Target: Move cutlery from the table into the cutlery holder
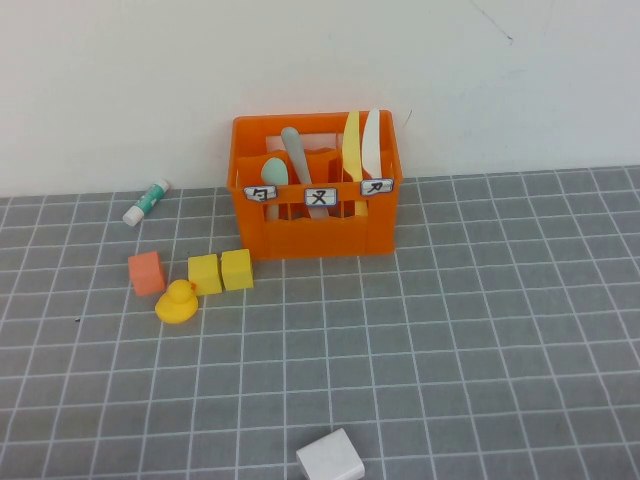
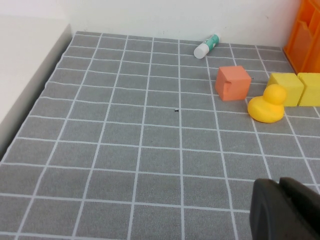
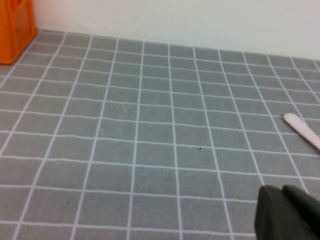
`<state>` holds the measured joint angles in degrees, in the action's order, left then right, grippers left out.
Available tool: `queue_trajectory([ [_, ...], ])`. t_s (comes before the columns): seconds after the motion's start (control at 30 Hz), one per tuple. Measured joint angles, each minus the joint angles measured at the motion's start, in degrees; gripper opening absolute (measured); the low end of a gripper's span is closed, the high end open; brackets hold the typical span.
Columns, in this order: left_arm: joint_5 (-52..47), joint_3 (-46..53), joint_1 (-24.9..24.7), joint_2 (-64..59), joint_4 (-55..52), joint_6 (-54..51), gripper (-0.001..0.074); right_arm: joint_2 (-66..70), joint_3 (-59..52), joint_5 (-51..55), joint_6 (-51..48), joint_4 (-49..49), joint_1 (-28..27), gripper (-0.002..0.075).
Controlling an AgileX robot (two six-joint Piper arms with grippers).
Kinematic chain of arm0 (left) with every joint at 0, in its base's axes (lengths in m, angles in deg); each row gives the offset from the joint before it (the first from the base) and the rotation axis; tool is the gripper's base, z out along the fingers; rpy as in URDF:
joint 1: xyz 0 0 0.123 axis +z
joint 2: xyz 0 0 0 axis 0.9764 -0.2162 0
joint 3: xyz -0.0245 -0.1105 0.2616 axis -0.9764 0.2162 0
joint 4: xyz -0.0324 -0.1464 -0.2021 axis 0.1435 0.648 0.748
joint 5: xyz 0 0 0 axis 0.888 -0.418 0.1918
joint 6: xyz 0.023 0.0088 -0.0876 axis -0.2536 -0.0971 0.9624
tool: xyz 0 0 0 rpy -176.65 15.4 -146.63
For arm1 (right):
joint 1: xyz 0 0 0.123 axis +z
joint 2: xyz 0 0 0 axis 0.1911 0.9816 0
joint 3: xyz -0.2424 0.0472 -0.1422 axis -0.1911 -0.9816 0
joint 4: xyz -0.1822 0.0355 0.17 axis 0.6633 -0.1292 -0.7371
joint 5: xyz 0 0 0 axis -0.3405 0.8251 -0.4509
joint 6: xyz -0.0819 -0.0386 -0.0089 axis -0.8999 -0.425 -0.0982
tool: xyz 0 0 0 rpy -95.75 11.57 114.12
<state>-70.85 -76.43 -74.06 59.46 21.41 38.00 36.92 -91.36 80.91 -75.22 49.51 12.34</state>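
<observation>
The orange cutlery holder [image 1: 315, 225] stands at the back of the grey tiled table [image 1: 480, 330], against the wall. In it stand the mint-green spoon [image 1: 274, 172], the grey-green fork [image 1: 294, 150], the yellow knife [image 1: 352, 145] and the white knife [image 1: 372, 140]. Neither gripper shows in the high view. My left gripper [image 2: 280, 210] is shut and empty over bare tiles, with the holder's edge [image 2: 306, 35] far off. My right gripper [image 3: 282, 212] is shut and empty over bare tiles, with the holder's corner [image 3: 15, 30] far off.
An orange cube [image 1: 146, 272], two yellow cubes [image 1: 220, 271] and a yellow duck [image 1: 177, 302] lie left of the holder. A green-and-white tube [image 1: 147, 202] lies by the wall. A white box [image 1: 331, 458] sits at the front edge. A pale flat stick [image 3: 302, 130] lies near my right gripper.
</observation>
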Motion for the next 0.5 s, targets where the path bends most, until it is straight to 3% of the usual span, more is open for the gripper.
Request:
queue_trajectory([
  [0.5,0.0,0.0,0.0,0.0,0.0,0.0,-0.0001,0.0,0.1,0.44,2.23,1.54,0.0,-0.0003],
])
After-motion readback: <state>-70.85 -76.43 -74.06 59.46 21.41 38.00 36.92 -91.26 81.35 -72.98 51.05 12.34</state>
